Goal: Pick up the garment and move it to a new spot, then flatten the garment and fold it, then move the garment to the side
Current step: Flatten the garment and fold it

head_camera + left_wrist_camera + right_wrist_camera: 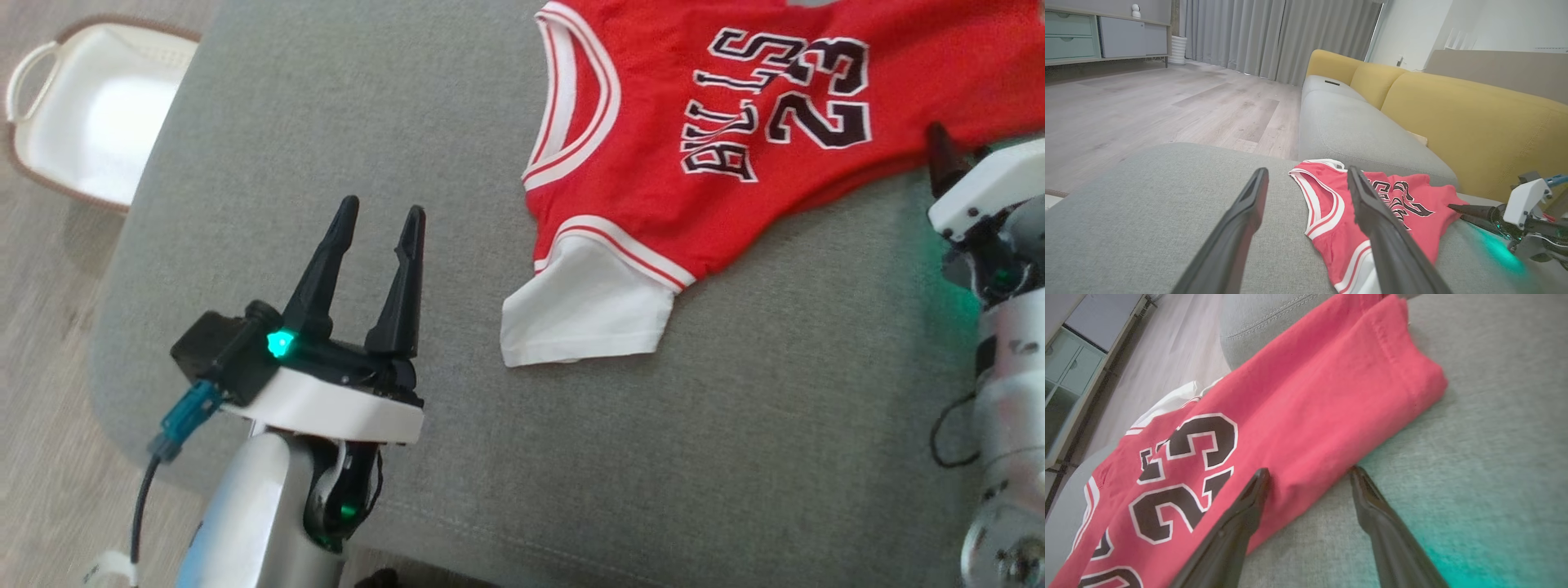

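Your garment (735,163) lies print-up on the grey seat cushion (326,122), off to the right of your work area, with its white sleeve (584,306) pointing toward the left gripper (383,206). It is neither spread flat nor neatly folded: the near edge looks doubled over in a thick roll. I judge you are at the grasp that opens a lift or a flattening pull. Both sets of jaws are spread wide and hold nothing. The left gripper hovers over bare cushion beside the sleeve, while the right gripper (1309,471) straddles the rolled red edge, one finger over cloth and the other over the cushion. Next, lower the right fingers so one slips under the roll, then close on it — take every layer, or the cloth will likely slide apart. Bring the left gripper across to the sleeve or collar so both pull evenly.
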You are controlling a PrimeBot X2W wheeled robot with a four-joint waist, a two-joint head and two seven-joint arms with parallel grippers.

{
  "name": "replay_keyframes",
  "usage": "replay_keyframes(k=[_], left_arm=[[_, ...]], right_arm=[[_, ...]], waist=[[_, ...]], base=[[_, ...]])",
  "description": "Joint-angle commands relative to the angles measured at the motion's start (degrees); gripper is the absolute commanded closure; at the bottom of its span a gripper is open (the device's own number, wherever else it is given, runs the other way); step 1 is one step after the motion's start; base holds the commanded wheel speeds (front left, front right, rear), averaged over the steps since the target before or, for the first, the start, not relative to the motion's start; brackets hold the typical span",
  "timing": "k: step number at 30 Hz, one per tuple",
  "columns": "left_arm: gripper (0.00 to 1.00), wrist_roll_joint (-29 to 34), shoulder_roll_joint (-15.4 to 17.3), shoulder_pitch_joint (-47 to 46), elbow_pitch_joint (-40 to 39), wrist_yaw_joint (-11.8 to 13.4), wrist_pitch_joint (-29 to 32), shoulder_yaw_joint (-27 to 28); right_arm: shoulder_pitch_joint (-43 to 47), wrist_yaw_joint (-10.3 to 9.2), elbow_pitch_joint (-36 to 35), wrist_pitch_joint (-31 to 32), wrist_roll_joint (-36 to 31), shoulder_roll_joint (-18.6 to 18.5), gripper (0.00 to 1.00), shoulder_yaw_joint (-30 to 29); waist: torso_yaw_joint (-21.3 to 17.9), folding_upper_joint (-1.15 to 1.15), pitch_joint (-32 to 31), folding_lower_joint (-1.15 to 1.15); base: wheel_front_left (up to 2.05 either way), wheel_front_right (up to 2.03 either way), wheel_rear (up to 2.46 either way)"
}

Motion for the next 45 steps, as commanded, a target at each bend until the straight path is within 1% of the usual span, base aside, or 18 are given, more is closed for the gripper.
replay_keyframes(k=[1,4,5,6,11,13,15,18,22,25,30,35,38,41,45], left_arm=[[0.0,-0.29,0.47,-1.92,-1.81,0.3,-0.28,1.15],[0.0,-0.4,0.47,-2.04,-1.81,0.48,-0.28,0.75],[0.0,-0.41,0.47,-2.07,-1.75,0.56,-0.28,0.6],[0.0,-0.41,0.47,-2.11,-1.7,0.62,-0.28,0.51],[0.0,-0.25,0.47,-1.84,-1.23,0.92,-0.28,0.68],[0.0,-0.02,0.47,-1.57,-0.87,0.93,-0.28,0.88],[0.0,0.23,0.47,-1.3,-0.68,0.84,-0.28,1.19],[0.0,0.88,0.47,-0.65,-0.44,0.65,-0.28,1.58],[0.0,1.61,0.47,0.48,-0.21,0.4,-0.28,1.98],[0.0,2.04,0.47,1.6,-0.07,0.23,-0.28,2.23],[0.0,2.15,0.47,3.88,0.13,0.02,-0.28,2.34],[0.0,1.92,0.47,5.01,-0.14,-0.02,-0.28,2.18],[0.0,1.62,0.47,5.01,-0.41,-0.08,-0.28,1.64],[0.0,1.14,0.47,4.51,-0.49,-0.16,-0.28,0.89],[0.0,0.51,0.47,3.48,-0.35,-0.2,-0.28,-0.21]], right_arm=[[-2.93,-0.05,-0.21,0.59,-1.06,-0.32,0.0,-0.03],[-4.52,-0.05,1.63,0.68,-2.39,-0.45,0.0,-1.29],[-5.15,-0.05,2.36,0.44,-3.18,-0.61,0.37,-1.75],[-5.64,-0.05,2.87,-0.15,-4.24,-0.83,1.0,-1.9],[-6.69,-0.05,4.35,-4.5,-6.97,-0.57,1.0,-1.68],[-6.01,-0.05,4.23,-6.93,-8.68,-0.64,1.0,0.05],[-5.13,-0.05,4.16,-8.81,-8.66,0.02,1.0,0.96],[-3.09,-0.05,3.32,-11.13,-8.98,0.67,1.0,3.82],[0.29,-0.05,1.46,-11.98,-7.75,1.6,1.0,6.9],[3.5,-0.05,-0.9,-11.4,-7.13,1.73,1.0,8.59],[10.35,-0.05,-7.29,-8.25,-7.83,0.92,1.0,8.23],[17.07,-0.05,-17.43,-2.12,-11.05,0.46,1.0,6.95],[19.02,-0.05,-24.22,2.23,-13.2,1.0,1.0,7.14],[19.38,-0.05,-29.42,6.4,-15.96,0.98,1.0,9.15],[17.81,-0.05,-31.71,12.04,-18.44,0.04,1.0,13.44]], waist=[[0.78,0.0,0.67,0.0],[1.09,0.0,0.93,0.0],[1.17,0.0,0.99,0.0],[1.21,0.0,1.02,0.0],[0.25,0.0,0.04,0.0],[-0.69,0.0,-0.94,0.0],[-1.9,0.0,-2.13,0.0],[-4.22,0.0,-4.19,0.0],[-7.62,0.0,-7.01,0.0],[-10.07,0.0,-9.24,0.0],[-12.61,0.0,-12.31,0.0],[-13.08,0.0,-13.1,0.0],[-12.45,0.0,-12.48,0.0],[-11.13,0.0,-11.31,0.0],[-8.58,0.0,-9.39,0.0]], base=[[0.0,0.0,0.0],[0.0,0.0,0.0],[0.0,0.0,0.0],[0.0,0.0,0.0],[0.0,0.0,0.0],[0.0,0.0,0.0],[0.0,0.0,0.0],[0.0,0.0,0.0],[0.0,0.0,0.0],[0.0,0.0,0.0],[0.0,0.0,0.0],[0.0,0.0,0.0],[0.0,0.0,0.0],[0.0,0.0,0.0],[0.0,0.0,0.0]])
